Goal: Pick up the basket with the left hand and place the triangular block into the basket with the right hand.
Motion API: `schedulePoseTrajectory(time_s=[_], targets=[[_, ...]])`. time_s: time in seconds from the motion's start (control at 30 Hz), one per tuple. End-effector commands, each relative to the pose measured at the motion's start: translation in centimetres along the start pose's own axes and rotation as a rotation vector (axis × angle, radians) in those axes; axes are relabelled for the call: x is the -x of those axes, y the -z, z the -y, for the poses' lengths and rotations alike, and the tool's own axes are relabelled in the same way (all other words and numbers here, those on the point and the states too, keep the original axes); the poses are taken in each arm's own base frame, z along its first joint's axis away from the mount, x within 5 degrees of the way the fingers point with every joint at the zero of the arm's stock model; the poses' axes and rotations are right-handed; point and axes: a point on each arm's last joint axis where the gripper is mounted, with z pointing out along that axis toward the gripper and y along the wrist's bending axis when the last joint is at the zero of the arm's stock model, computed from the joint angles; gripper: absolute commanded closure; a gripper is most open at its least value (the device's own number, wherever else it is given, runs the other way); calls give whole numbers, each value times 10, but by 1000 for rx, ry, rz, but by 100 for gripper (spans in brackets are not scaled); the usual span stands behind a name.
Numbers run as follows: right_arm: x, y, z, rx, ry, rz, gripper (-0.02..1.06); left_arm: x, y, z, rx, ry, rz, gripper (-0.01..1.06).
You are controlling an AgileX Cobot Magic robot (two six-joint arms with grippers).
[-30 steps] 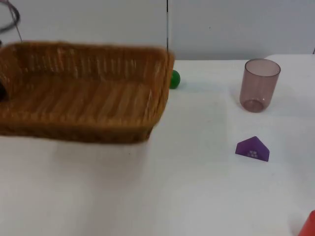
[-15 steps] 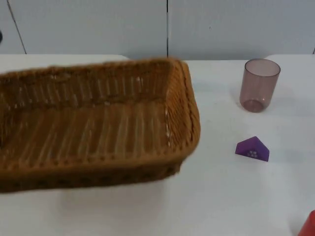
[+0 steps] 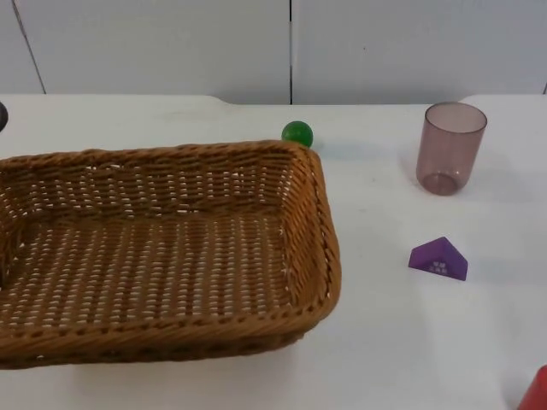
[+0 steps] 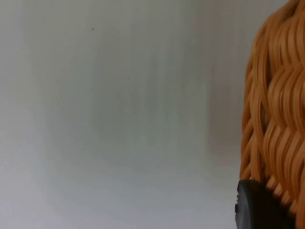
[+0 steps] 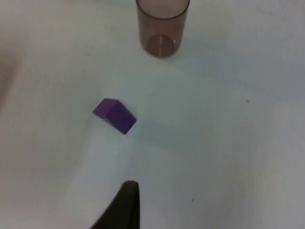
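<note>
The brown wicker basket (image 3: pixel 171 256) fills the left half of the top view, empty and held up off the table. In the left wrist view its woven rim (image 4: pixel 276 119) sits right against my left gripper (image 4: pixel 259 210), which is shut on it. The purple triangular block (image 3: pixel 438 259) lies flat on the white table to the right of the basket, apart from it. My right gripper (image 5: pixel 121 205) hovers above the table a short way from the block (image 5: pixel 114 115), with nothing in it; this arm is starting to move.
A translucent purple cup (image 3: pixel 449 147) stands upright behind the block and appears again in the right wrist view (image 5: pixel 162 26). A green ball (image 3: pixel 297 133) rests just behind the basket's far right corner. A red object (image 3: pixel 537 391) pokes in at the table's front right.
The basket has swung right and forward from the far left and now hangs still. The green ball, hidden half a second ago, shows again. Block and cup have not moved.
</note>
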Motion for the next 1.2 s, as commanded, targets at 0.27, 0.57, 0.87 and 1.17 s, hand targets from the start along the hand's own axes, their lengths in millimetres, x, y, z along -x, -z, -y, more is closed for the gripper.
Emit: schedulePoseTrajectory(time_s=[0.27, 0.57, 0.87, 1.17], targets=[[37, -43, -11, 138, 174, -179, 1, 0, -1, 13, -27, -40, 0, 105], [70, -136, -34, 253, 418, -339, 3, 0, -1, 13, -29, -40, -4, 105], [69, -208, -55, 280, 536, -379, 5, -1, -1, 14, -36, -38, -11, 105], [56, -265, -72, 337, 647, -454, 10, -1, -1, 14, -35, -38, -10, 105]])
